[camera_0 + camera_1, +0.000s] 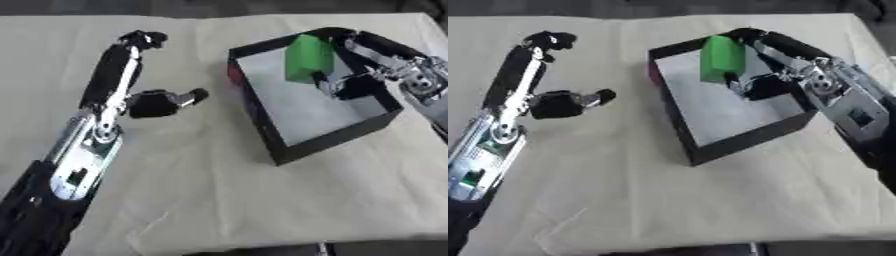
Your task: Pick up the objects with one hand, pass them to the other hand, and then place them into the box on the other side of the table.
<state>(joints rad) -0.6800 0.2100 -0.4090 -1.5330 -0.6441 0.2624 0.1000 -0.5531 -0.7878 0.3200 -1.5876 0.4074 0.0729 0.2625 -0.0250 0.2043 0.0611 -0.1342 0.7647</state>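
A table (219, 200) covered with a cream-coloured cloth fills nearly the whole view. The cloth is wrinkled, with creases near the front edge. Beyond the far edge lies a strip of dark floor; little else of the room shows. No writing or labels can be read anywhere.

On the right side of the table stands an open black box (332, 142) with a pale grey floor. A small red patch shows on the outside of its left wall.

The right hand (759, 82) reaches in from the right, over the box. Its fingers are curled round a bright green block (721, 57), held upright above the far part of the box interior.

The left hand (157, 102) hovers over the cloth on the left, well apart from the box, fingers relaxed and spread, holding nothing. Its black and silver arm runs to the lower left corner.
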